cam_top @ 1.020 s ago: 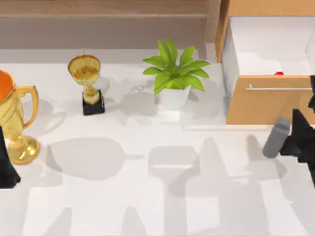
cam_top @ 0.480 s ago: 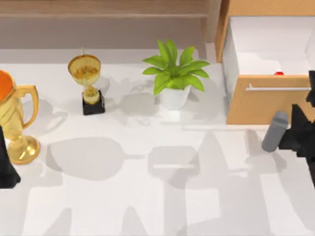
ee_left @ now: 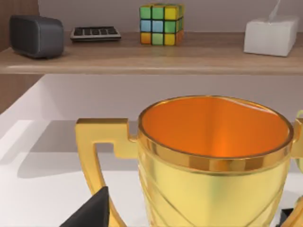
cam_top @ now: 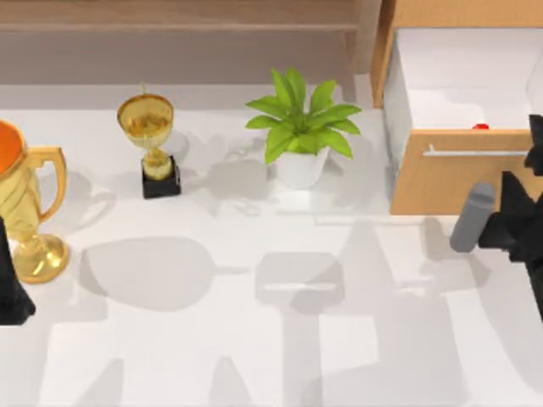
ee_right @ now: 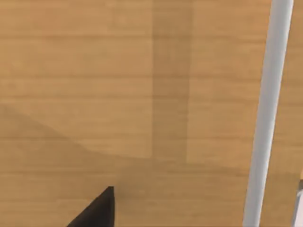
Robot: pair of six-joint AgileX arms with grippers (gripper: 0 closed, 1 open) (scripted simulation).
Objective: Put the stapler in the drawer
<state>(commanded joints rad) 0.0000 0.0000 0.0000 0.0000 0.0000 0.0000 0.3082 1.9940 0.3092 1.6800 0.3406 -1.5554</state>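
Right gripper (cam_top: 528, 174) sits at the table's right edge, very close to the near face of the drawer (cam_top: 441, 182), and it has crept a little farther toward that wood front over the last second; the grey cylindrical link behind it has shifted the same way, from lower on the table to just beside the drawer's near left corner. Its black body rises in front of the right end of the silver bar handle (cam_top: 475, 153). Whether its fingers are spread or closed I cannot tell. From the right wrist camera, the orange-tan drawer front (ee_right: 132, 94) is very close, with the handle (ee_right: 267, 113) running across it and one dark fingertip (ee_right: 97, 210) just short of the wood.

Nothing else has moved. The stapler (cam_top: 481, 127) lies inside the open drawer, a small red sliver showing just over the top edge of the front panel, against the white interior.

Left gripper (cam_top: 10, 292) is parked at the table's left edge, near the base of the large gold trophy (cam_top: 25, 212); its wrist camera looks straight at that trophy's orange bowl (ee_left: 213, 127). The small gold trophy (cam_top: 151, 140) and the potted plant (cam_top: 299, 127) stand farther back, well apart from both arms.
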